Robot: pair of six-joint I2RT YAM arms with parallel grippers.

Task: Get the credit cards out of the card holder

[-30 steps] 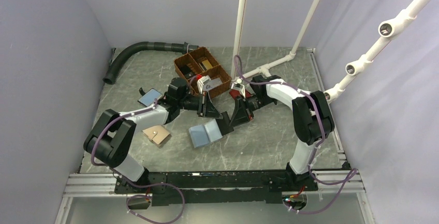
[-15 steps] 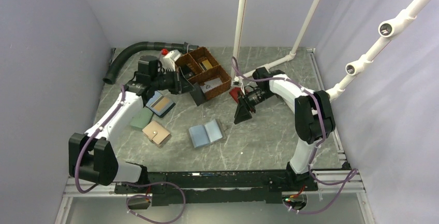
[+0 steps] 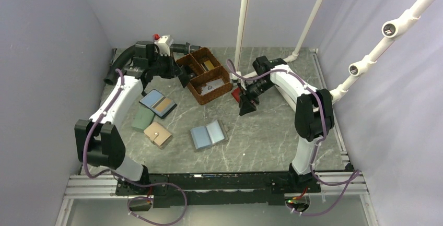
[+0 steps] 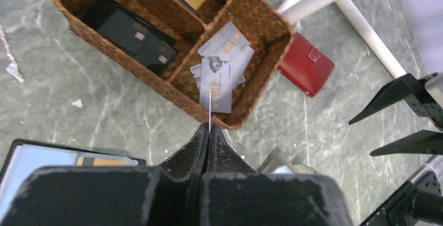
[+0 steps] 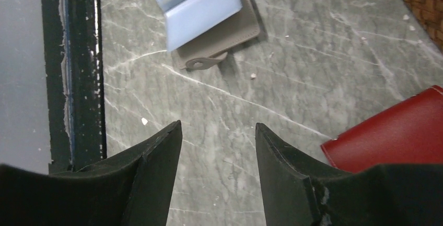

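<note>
Two wrist views supply what the overhead camera cannot. From above, the left gripper (image 3: 184,78) is only a dark wedge at the near-left edge of the wicker basket (image 3: 219,87), and a dark card shows between its tips. Its own camera shows the fingers pinched tight on a thin dark credit card (image 4: 210,106) seen edge-on, sticking out over the basket's near wall. The same view looks down into the right compartment, where several grey-white credit cards (image 4: 224,61) lie in a loose overlapping pile. Flat black items (image 4: 133,38) fill the neighbouring compartment. The right gripper (image 5: 218,127) hangs with its jaws parted and nothing between them, over bare marbled table (image 5: 313,80). Its camera catches the red wallet (image 5: 392,132) just to one side. The card holder (image 5: 201,12) lies open on the table, well apart from both grippers and nearer the arm bases than the basket. From overhead it reads as two light blue halves lying side by side. The right wrist view adds a taupe-grey outer cover showing past the blue lining and a small rounded closing tab (image 5: 201,62) with a snap, resting flat on the table.
</note>
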